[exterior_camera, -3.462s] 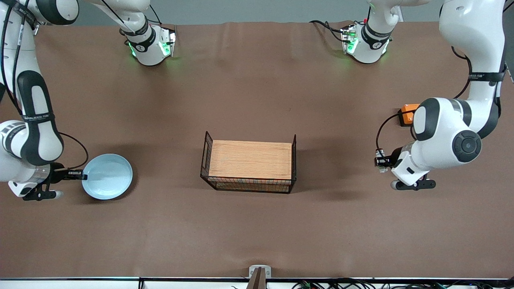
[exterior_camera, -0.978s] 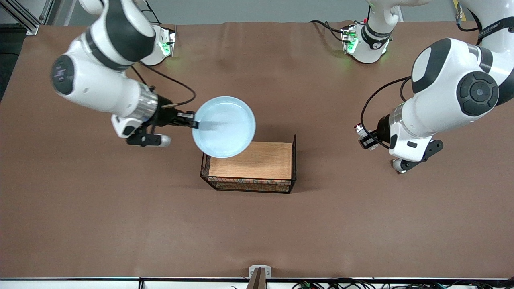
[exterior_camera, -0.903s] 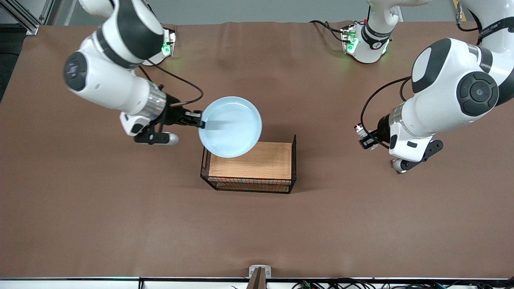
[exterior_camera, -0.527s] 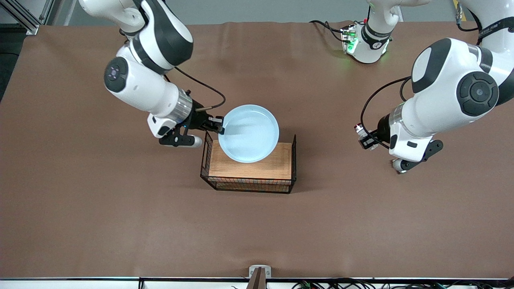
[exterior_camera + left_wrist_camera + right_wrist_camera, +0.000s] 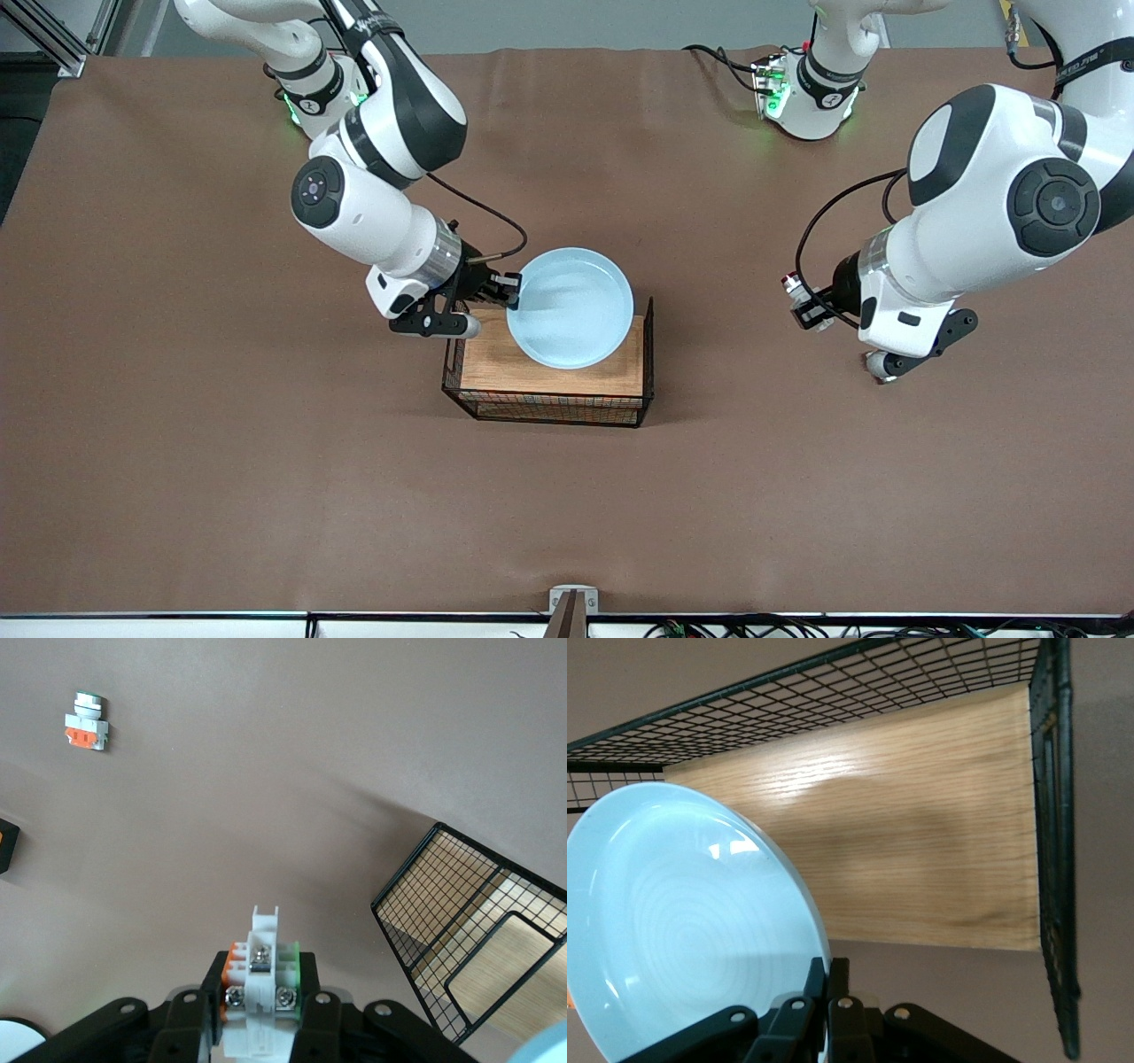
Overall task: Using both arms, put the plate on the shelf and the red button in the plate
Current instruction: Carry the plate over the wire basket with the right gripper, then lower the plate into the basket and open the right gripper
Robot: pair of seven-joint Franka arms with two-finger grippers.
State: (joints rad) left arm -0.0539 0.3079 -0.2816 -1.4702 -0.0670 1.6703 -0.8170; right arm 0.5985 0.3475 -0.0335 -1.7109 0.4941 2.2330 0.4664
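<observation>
**A:** Front view: where is the plate (image 5: 574, 307)?

**B:** Clamped by its rim in my right gripper (image 5: 512, 292), at three o'clock from it, over the basket (image 5: 550, 406).

**A:** And the red button (image 5: 789, 283)?

**B:** My left gripper (image 5: 807, 306) pinches it, waiting above bare table at the basket's three o'clock.

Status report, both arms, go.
Right tool shut on round pale blue glossy plate, over wire basket with wooden floor. Left tool shut on small white-grey red-tipped button, over bare table. Nothing in the way.
</observation>
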